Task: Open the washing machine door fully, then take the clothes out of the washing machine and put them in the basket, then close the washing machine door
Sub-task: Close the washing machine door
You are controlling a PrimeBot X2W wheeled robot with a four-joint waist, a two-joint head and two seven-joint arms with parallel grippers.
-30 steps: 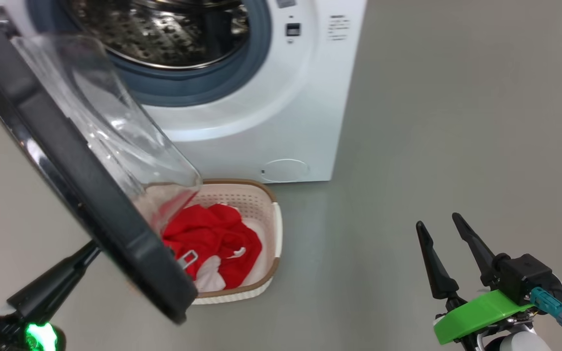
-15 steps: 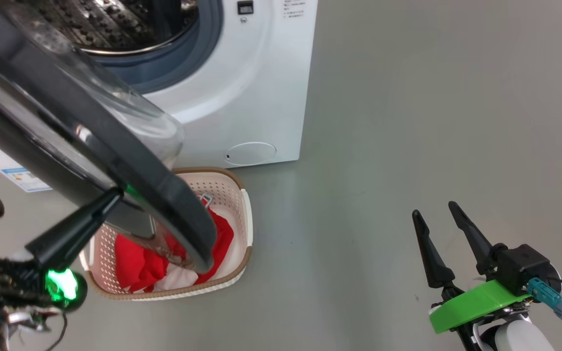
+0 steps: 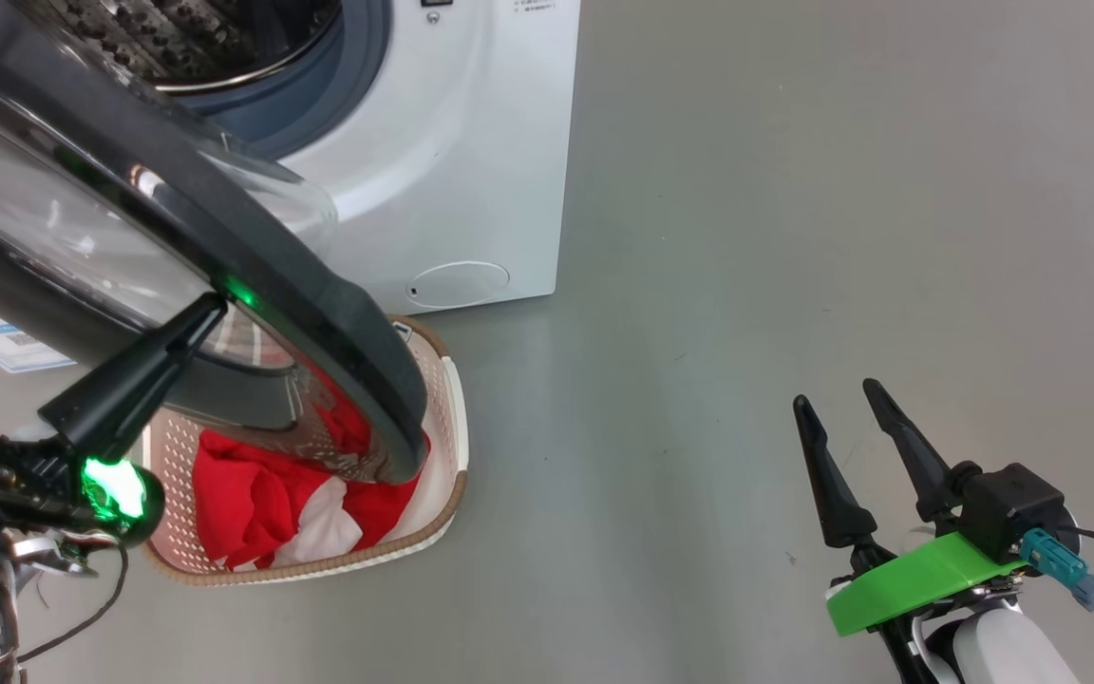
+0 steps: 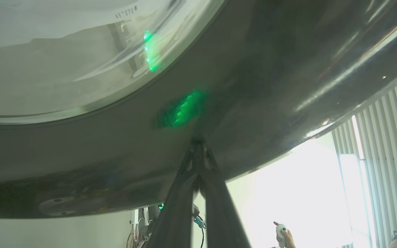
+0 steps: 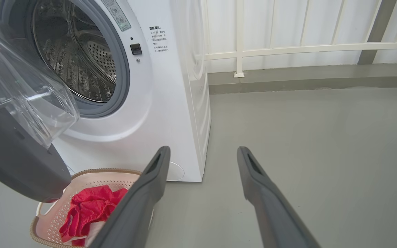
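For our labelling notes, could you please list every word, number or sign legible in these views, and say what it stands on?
"温馨提示:" probably, heading the printed notice on the washing machine front; the lines beneath are too small.
Sticker beside the gasket: too small to read.
Blue label on a white surface left of the washing machine door: blurred, unreadable.

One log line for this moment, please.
step: close door | left pincer: shut, tips against door | right pincer: open, empty | clothes: in basket
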